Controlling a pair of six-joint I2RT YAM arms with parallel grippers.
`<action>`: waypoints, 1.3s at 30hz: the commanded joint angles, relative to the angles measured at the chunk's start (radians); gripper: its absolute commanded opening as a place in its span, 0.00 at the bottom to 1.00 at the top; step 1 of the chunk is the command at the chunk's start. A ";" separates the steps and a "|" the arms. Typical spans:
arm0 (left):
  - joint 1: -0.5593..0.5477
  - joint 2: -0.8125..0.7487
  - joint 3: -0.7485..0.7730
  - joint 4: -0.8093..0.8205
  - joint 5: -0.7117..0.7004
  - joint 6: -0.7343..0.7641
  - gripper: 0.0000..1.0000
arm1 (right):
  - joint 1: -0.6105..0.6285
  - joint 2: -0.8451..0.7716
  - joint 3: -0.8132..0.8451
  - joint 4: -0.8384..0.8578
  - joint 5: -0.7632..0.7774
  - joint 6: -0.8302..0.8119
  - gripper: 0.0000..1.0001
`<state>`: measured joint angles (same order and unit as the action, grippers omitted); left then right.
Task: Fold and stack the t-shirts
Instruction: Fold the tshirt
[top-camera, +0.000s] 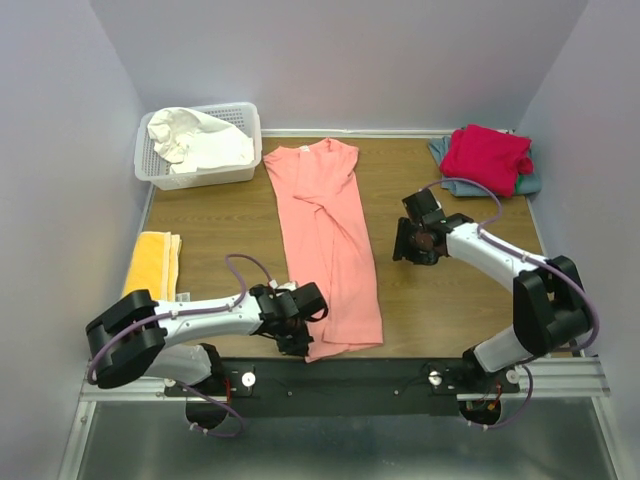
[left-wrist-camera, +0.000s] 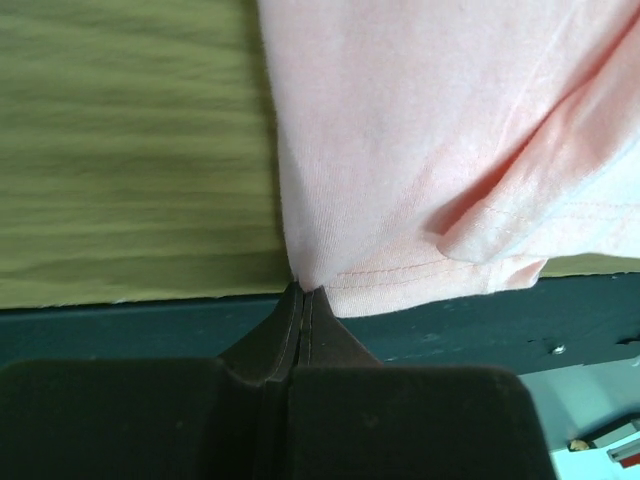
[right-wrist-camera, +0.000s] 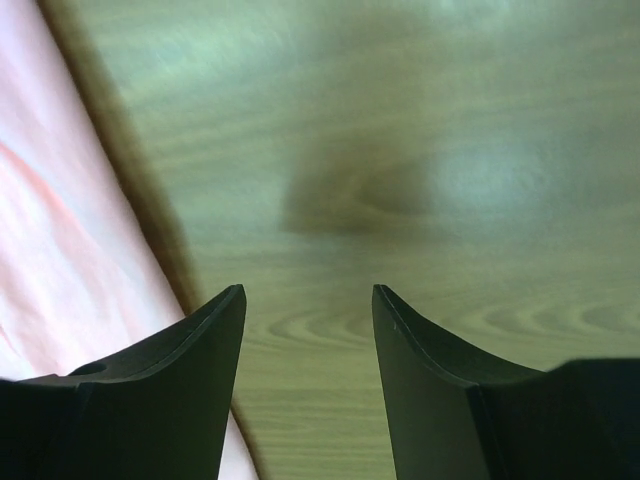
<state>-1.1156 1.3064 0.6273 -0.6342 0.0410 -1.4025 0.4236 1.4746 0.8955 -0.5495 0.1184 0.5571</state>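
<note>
Black left fingers (left-wrist-camera: 270, 345) are pinched shut on the pink shirt (left-wrist-camera: 420, 140) at its near hem corner. It lies lengthwise down the middle of the counter (top-camera: 450, 310) to the near edge. The right fingers (right-wrist-camera: 200, 340) hang open over bare wood beside it. A red shirt (top-camera: 485, 155) tops a grey-blue shirt (top-camera: 438, 150) at the far right corner.

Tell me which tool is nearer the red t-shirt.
Right. The right tool hangs open over the table, near-left of the red t-shirt; the left tool is at the near edge, shut on the pink t-shirt.
</note>
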 joint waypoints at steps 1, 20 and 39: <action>-0.009 -0.065 -0.038 -0.108 -0.010 -0.084 0.00 | -0.003 0.117 0.153 0.045 -0.025 -0.029 0.61; -0.003 -0.065 -0.043 -0.074 -0.004 -0.081 0.00 | 0.072 0.785 0.968 0.092 -0.114 -0.089 0.52; 0.011 -0.026 -0.015 -0.065 -0.018 -0.026 0.00 | 0.034 1.053 1.194 0.065 -0.022 -0.079 0.52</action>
<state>-1.1118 1.2613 0.5953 -0.6830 0.0452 -1.4456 0.4892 2.4783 2.1044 -0.4496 -0.0124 0.4778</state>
